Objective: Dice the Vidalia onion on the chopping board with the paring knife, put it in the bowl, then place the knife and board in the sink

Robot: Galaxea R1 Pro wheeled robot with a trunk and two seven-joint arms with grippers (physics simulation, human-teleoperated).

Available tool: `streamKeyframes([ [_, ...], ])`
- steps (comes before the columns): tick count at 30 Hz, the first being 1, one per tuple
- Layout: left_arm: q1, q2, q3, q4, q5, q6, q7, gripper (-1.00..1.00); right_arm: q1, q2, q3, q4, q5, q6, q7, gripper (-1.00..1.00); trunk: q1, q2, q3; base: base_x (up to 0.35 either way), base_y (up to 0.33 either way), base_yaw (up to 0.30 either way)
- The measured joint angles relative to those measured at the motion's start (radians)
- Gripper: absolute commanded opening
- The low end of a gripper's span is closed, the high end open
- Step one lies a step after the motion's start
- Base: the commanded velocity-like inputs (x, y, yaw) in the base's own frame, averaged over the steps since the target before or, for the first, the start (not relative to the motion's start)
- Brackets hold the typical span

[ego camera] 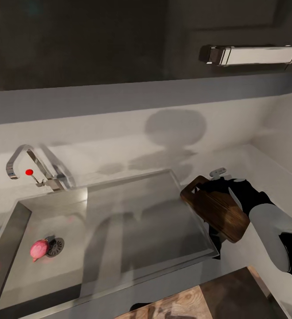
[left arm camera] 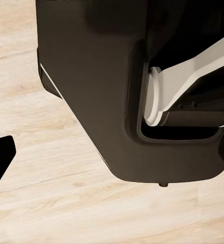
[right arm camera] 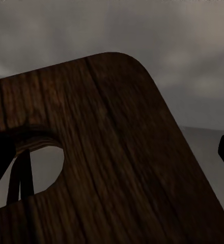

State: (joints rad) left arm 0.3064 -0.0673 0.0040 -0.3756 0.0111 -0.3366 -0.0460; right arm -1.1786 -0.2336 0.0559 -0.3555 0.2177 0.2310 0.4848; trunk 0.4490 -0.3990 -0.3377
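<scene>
- Nearest the robot, the right gripper (ego camera: 225, 195) is open around the dark brown wooden chopping board with rounded corners (ego camera: 219, 210), not yet holding it, just past the right rim of the rectangular stainless steel sink (ego camera: 119, 221). In the right wrist view the board's slot-shaped handle hole (right arm camera: 28, 162) sits close to the gripper.
- I judge the step in hand to be reaching to grasp the board. Since the small pinkish-red Vidalia onion (ego camera: 38, 249) is not yet diced, the board should go flat on the glossy grey countertop (ego camera: 234, 164) right of the sink, well in from the front edge.
- Once it is gripped, lower it level and release only once it rests fully on the worktop.
- The onion lies just left of the basin's middle, touching the round drain (ego camera: 55, 247).
- Whether the left gripper is open or closed I cannot tell; its wrist view shows pale wood floor (left arm camera: 66, 203).
- Farthest, the chrome gooseneck tap with a red dot (ego camera: 28, 166) stands at the sink's back left corner.
</scene>
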Motion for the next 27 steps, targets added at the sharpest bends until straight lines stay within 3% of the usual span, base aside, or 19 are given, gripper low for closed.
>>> streamKeyframes([
  [6,0.0,0.0,0.0,0.0,0.0,0.0,0.0,1.0,0.0,0.0,-0.001,0.0,0.001,-0.001,0.001,1.0,0.0,0.0,0.0,0.0,0.0,0.0],
  [7,0.0,0.0,0.0,0.0,0.0,0.0,0.0,1.0,0.0,0.0,-0.001,0.0,0.0,0.0,0.001,-1.0,0.0,0.0,0.0,0.0,0.0,0.0],
  [27,0.0,0.0,0.0,0.0,0.0,0.0,0.0,1.0,0.0,0.0,-0.001,0.013,0.008,-0.002,0.0,-1.0,0.0,0.0,0.008,0.0,0.0,0.0],
])
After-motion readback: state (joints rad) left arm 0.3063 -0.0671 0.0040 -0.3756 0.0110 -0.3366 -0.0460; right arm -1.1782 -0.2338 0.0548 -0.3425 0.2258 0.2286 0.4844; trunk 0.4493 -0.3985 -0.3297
